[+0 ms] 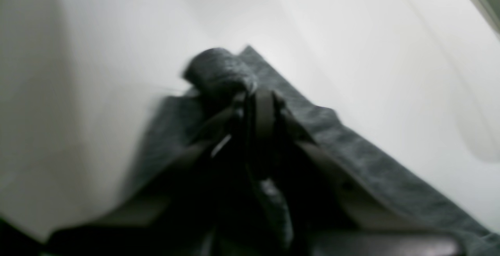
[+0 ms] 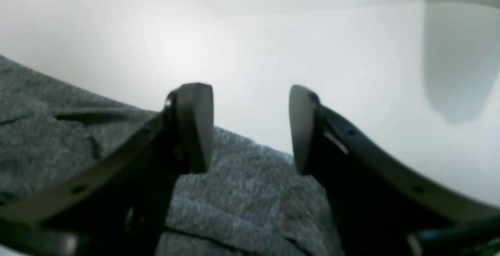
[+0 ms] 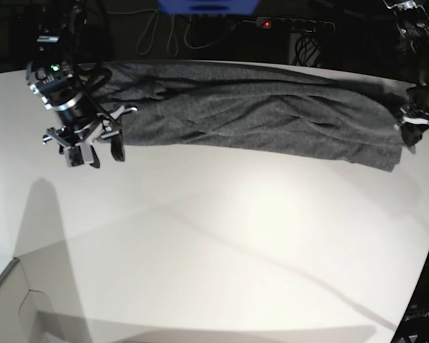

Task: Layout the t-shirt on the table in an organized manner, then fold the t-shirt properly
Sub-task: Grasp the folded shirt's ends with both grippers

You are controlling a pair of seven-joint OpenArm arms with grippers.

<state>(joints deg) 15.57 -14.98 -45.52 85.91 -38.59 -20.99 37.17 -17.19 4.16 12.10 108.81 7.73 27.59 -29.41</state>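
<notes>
A dark grey t-shirt [image 3: 250, 114] lies stretched in a long band across the far part of the white desk [image 3: 222, 243], its long axis running side to side. The left fingers [image 1: 250, 95] are clenched on one bunched end. The right fingers [image 2: 250, 127] hang released at the other end.

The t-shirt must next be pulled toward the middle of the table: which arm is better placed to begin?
Left. The left gripper is already shut on the t-shirt at one end. The right gripper hangs open over the other end, holding nothing.
</notes>
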